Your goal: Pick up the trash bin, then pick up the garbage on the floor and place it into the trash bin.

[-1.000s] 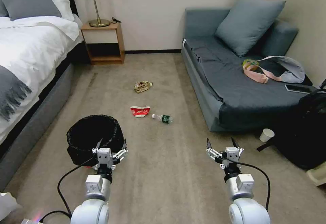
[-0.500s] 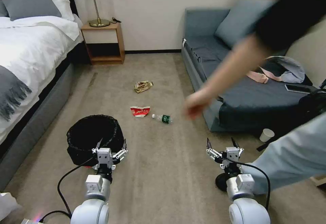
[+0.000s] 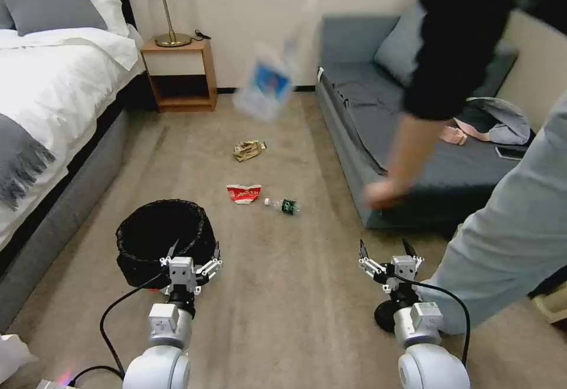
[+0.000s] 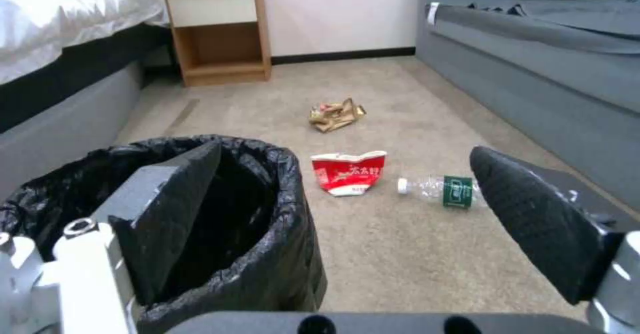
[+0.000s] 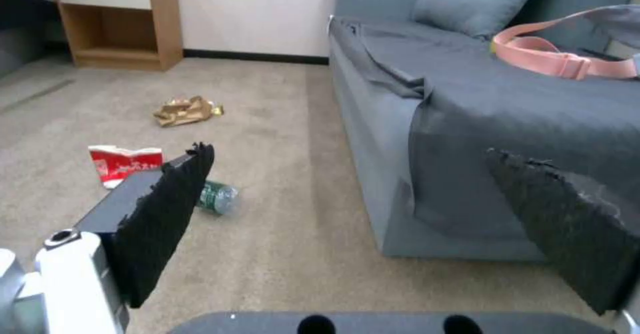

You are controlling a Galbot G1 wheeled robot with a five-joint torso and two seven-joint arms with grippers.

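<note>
The trash bin (image 3: 160, 240) stands on the floor (image 3: 283, 294) at lower left of the head view, black liner draped over its rim; the left gripper (image 3: 192, 259) hovers just in front of its near wall, fingers spread apart, holding nothing and touching nothing that can be seen. In the left wrist view the bin (image 4: 200, 224) lies ahead and to the left of that gripper (image 4: 347, 214), with one finger (image 4: 173, 209) lined up over the rim and the other finger off to the side over bare carpet. Judgement: the bin is the nearer target for the left arm, and the coming grasp depends on the rim passing between the two fingers.

The garbage lies at centre frame, beyond both grippers: a gold wrapper (image 3: 248, 150) farthest away; a red-and-white carton (image 3: 243, 193) nearer; a clear bottle (image 3: 283, 205) just beside the carton, lying flat with its long axis running roughly left to right, cap toward the carton. A blurred blue-and-white item (image 3: 266, 85) appears in the air above the wrapper; its identity cannot be told.

The right gripper (image 3: 387, 256) hangs at lower right over bare carpet, fingers wide apart, empty; a person's arm (image 3: 407, 147) reaches down above it, touching none of the task's things.
</note>
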